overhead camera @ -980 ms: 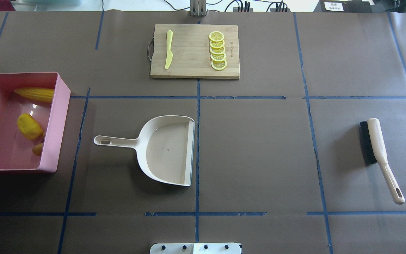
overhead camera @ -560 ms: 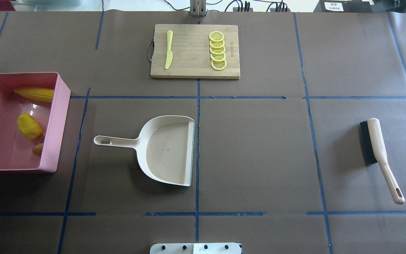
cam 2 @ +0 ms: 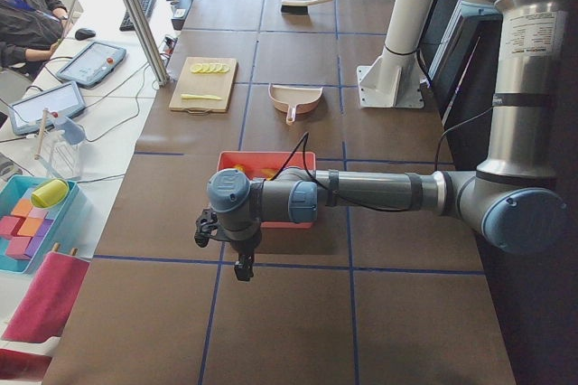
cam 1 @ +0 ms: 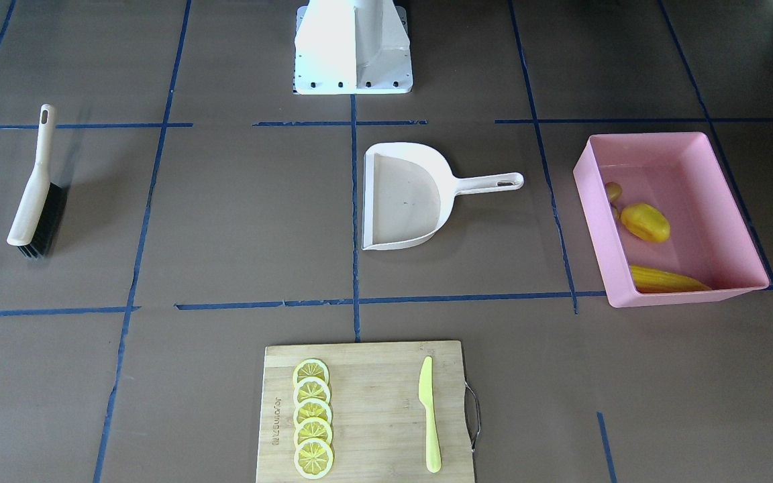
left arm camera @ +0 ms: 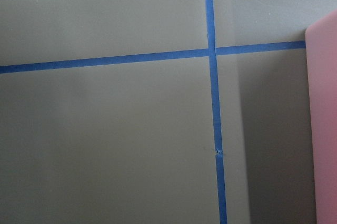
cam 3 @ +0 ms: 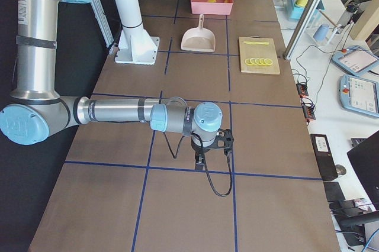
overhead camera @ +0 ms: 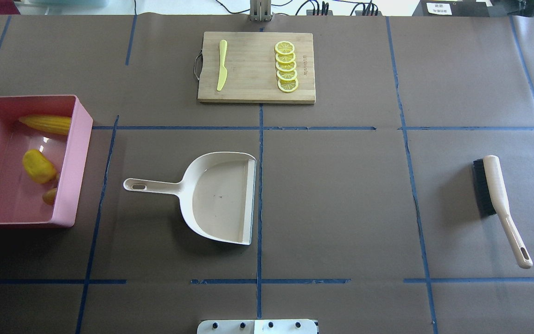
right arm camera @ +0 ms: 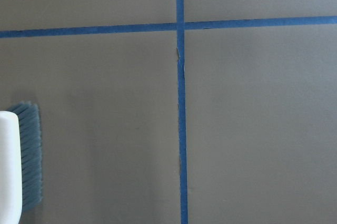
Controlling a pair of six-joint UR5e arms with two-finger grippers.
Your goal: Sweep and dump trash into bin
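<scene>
The pink bin [overhead camera: 74, 153] stands at the table's left edge and holds all the trash: the corn cob [overhead camera: 47, 124], the potato-like lump [overhead camera: 39, 166] and the ginger root [overhead camera: 50, 195]. They also show in the front view, in the bin [cam 1: 591, 221]: corn [cam 1: 665, 280], lump [cam 1: 645, 222], ginger [cam 1: 613, 192]. The empty cream dustpan [overhead camera: 216, 197] lies mid-table. The brush [overhead camera: 496, 195] lies at the right. My left gripper [cam 2: 242, 269] hangs beyond the bin's outer side. My right gripper [cam 3: 199, 160] hangs beyond the brush. I cannot tell whether either is open or shut.
A wooden cutting board [overhead camera: 253, 65] at the far middle carries a yellow-green knife [overhead camera: 222, 65] and a row of lemon slices [overhead camera: 286, 66]. The left wrist view shows the bin's edge [left arm camera: 324, 129]; the right wrist view shows the brush's end [right arm camera: 21, 161].
</scene>
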